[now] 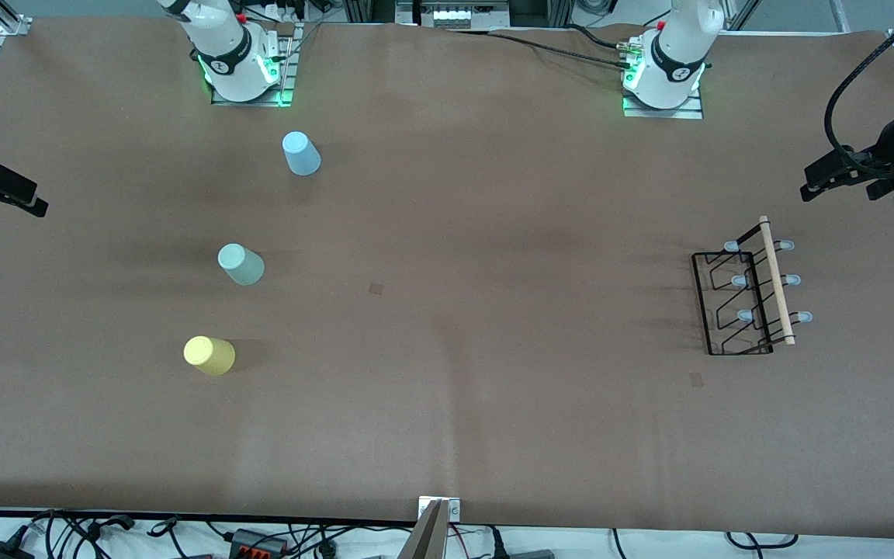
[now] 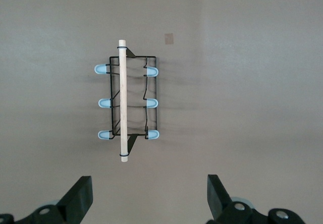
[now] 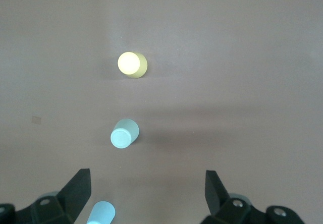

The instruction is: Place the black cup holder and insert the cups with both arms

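The black cup holder lies on the table toward the left arm's end, its pale wooden rod on top; it also shows in the left wrist view. Three cups stand upside down toward the right arm's end: light blue, mint green, and yellow nearest the front camera. The right wrist view shows the yellow, mint and light blue cups. My left gripper is open and empty, raised beside the holder. My right gripper is open and empty, raised beside the cups.
A brown sheet covers the table. Two small dark marks sit on it, one mid-table and one near the holder. Cables and plugs run along the table's front edge.
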`<move>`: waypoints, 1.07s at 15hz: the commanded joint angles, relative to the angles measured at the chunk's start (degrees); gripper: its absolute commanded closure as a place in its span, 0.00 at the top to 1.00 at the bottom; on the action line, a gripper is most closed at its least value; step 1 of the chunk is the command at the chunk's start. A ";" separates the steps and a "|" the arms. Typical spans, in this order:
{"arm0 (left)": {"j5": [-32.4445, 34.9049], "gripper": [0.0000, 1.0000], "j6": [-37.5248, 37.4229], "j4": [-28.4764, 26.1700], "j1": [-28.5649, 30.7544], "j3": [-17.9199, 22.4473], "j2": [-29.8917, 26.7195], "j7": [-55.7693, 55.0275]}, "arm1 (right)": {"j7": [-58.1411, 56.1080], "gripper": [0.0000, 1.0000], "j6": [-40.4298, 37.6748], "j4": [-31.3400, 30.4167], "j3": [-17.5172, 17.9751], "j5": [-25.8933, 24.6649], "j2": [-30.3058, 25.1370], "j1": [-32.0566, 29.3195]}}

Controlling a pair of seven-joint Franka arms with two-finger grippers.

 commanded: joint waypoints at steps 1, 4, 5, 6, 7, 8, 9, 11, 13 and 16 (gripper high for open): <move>1.01 1.00 -0.99 1.00 0.00 0.08 0.33 0.96 | 0.64 1.00 -0.70 0.48 0.24 0.07 -0.77 0.03; 1.01 1.00 -1.25 1.00 0.00 0.08 0.33 0.96 | 0.64 1.00 -0.79 0.48 0.24 0.16 -0.69 0.03; 1.01 1.00 -1.25 1.08 0.00 0.08 0.33 0.87 | 0.64 1.00 -0.79 0.48 0.24 0.16 -0.69 0.03; 0.92 1.00 -1.08 1.26 0.00 0.08 0.33 0.78 | 0.55 1.00 -0.79 0.48 0.24 0.16 -0.60 0.03; 1.01 1.00 -1.16 1.35 -0.09 0.08 0.42 0.78 | 0.55 1.00 -0.71 0.48 0.24 0.16 -0.51 0.03; 1.01 1.00 -1.25 1.61 -0.35 0.08 0.68 0.43 | 0.55 1.00 -0.70 0.48 0.24 0.16 -0.42 0.03; 0.92 1.00 -3.08 1.61 -0.27 0.08 1.38 0.52 | 0.55 1.00 -0.79 0.48 0.33 0.16 -0.51 0.12; 0.57 1.00 -8.69 1.79 -0.27 0.08 2.17 0.61 | -0.15 1.00 -0.88 -0.04 0.33 0.16 0.19 0.12; 0.48 1.00 -12.40 2.66 -0.18 0.08 3.84 0.43 | -0.15 1.00 -1.06 -0.31 0.33 0.51 1.24 0.20; 0.57 1.00 -16.71 8.00 -0.09 0.52 9.89 0.61 | -0.33 1.00 -1.32 -2.32 0.33 0.42 2.48 0.47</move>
